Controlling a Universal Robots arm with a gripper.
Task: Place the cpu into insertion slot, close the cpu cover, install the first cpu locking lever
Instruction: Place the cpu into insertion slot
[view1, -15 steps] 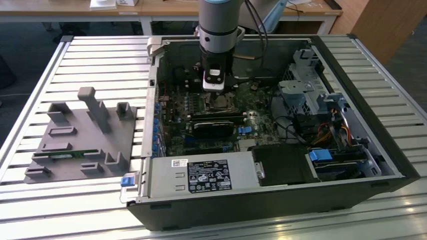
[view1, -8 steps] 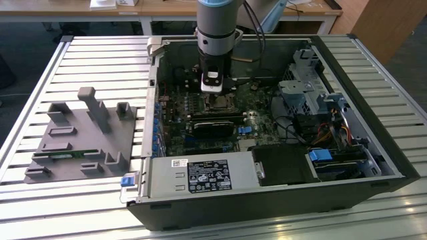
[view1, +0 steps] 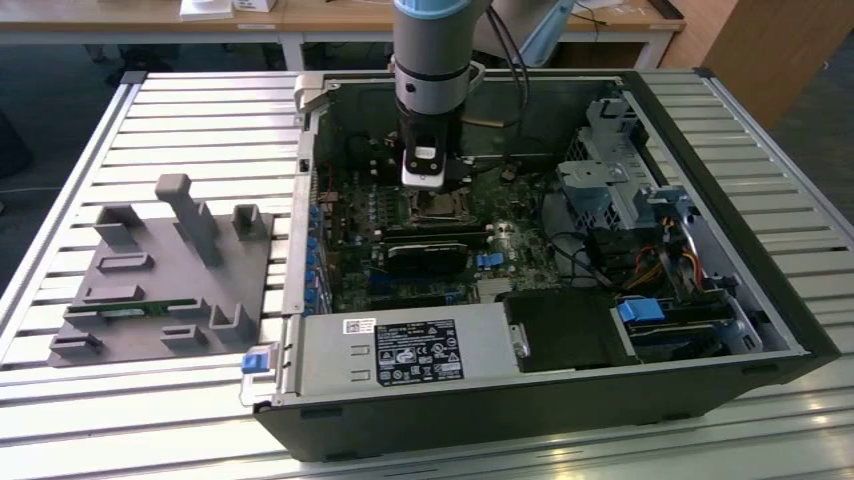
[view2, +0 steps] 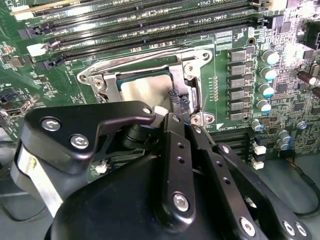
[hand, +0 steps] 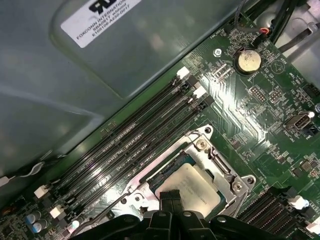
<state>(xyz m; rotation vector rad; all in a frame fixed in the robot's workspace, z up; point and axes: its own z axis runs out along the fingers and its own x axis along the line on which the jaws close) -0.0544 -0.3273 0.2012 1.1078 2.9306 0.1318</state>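
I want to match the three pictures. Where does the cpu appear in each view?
Exterior view: the cpu sits mid-motherboard, just below the end effector.
Second wrist view: pale square framed by the cpu cover.
First wrist view: pale square within the cpu cover.
Shared landmark: the end effector, right beside it.

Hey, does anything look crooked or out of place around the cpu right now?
Nothing stands out: the cpu lies flat, the cover sits square around it, and the gripper is at its edge.

A slatted metal table (view1: 200, 110) stands on dark floor (view1: 54, 90), with pale wooden desks (view1: 334, 15) behind.
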